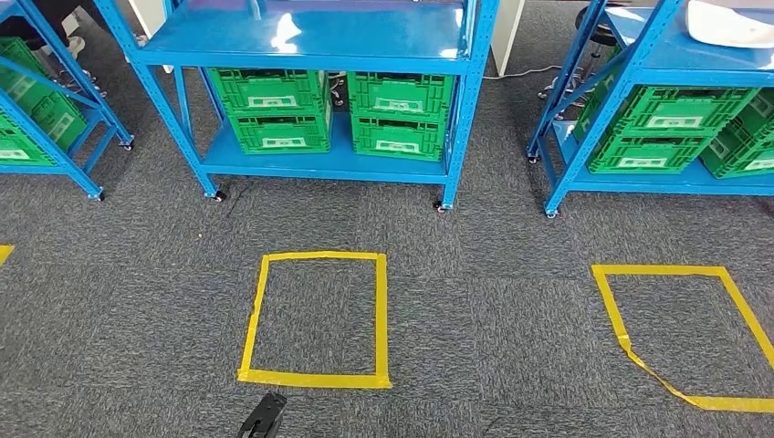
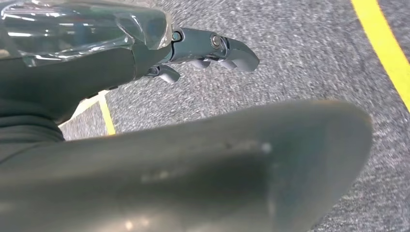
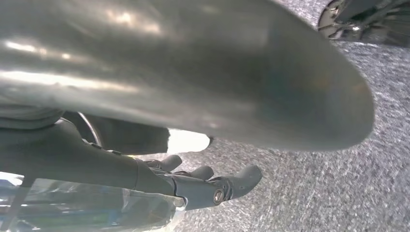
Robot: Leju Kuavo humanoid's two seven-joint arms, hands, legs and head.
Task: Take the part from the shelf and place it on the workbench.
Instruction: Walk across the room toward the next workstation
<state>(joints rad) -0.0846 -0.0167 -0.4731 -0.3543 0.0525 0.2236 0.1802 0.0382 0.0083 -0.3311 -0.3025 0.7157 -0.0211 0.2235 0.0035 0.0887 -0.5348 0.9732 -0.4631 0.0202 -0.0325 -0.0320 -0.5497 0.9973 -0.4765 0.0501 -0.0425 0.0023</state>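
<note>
We stand before the blue steel shelf [image 1: 310,41] with both robot hands, left [image 2: 145,53] and right [image 3: 159,186], hanging slack, fingers apart, gripping nothing; the part's whereabouts we cannot tell, so approach comes next.

Left hand [image 2: 208,50] hangs low over floor, fingers [image 2: 239,54] extended, slightly apart, holding nothing; thick grey thumb [image 2: 217,164] in foreground. Right hand [image 3: 203,186] likewise low, fingers [image 3: 244,178] loosely extended, apart, nothing held; thumb [image 3: 193,67] broad, blurred, close to camera.
</note>
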